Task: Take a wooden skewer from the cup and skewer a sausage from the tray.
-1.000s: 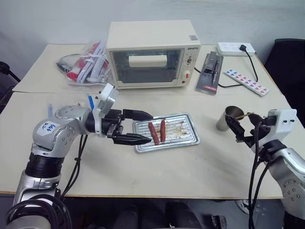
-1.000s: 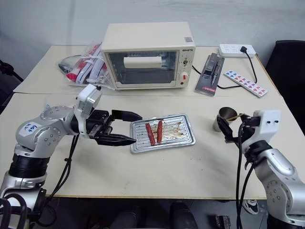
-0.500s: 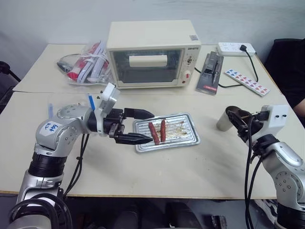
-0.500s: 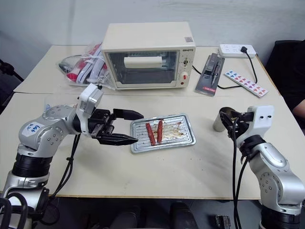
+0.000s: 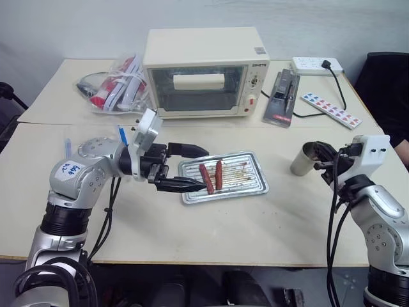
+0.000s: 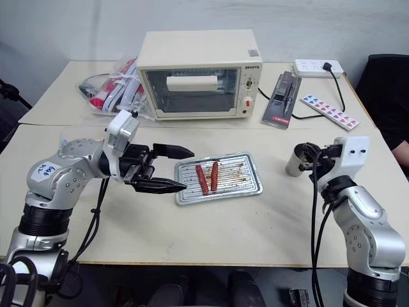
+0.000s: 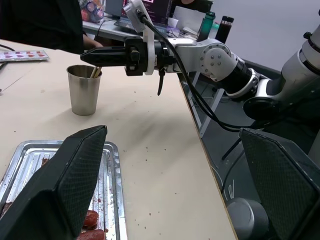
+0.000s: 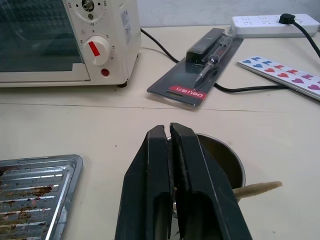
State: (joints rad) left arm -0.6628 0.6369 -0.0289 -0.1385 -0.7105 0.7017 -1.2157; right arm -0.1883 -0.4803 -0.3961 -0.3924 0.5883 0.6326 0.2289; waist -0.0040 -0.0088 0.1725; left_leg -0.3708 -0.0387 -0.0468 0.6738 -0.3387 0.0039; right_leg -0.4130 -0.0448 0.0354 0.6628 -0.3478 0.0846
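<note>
The silver cup [image 5: 300, 161] stands on the table at the right. My right gripper [image 5: 317, 152] is shut just above its rim [image 8: 223, 151]. A wooden skewer [image 7: 95, 72] rises from the cup to the underside of those fingers. I cannot tell whether it is pinched. Another pale stick [image 8: 257, 189] leans over the rim. The tray [image 5: 248, 171] lies at the centre with two reddish-brown sausages [image 5: 204, 178] [image 5: 218, 174] side by side at its left end. I cannot tell which is shorter. My left gripper [image 5: 205, 169] is open, level, with its fingers either side of the tray's left end.
A cream toaster oven [image 5: 198, 70] stands behind the tray. A clear plastic bag with red pieces [image 5: 115, 86] lies at the back left. A power strip [image 5: 316, 64], a black case [image 5: 279, 99] and a heart sticker strip [image 5: 329, 109] lie back right. Blue sticks [image 5: 121, 135] stand behind my left arm.
My right gripper went from open to shut and moved a little forward over the cup. The left gripper stayed open in place by the tray.
</note>
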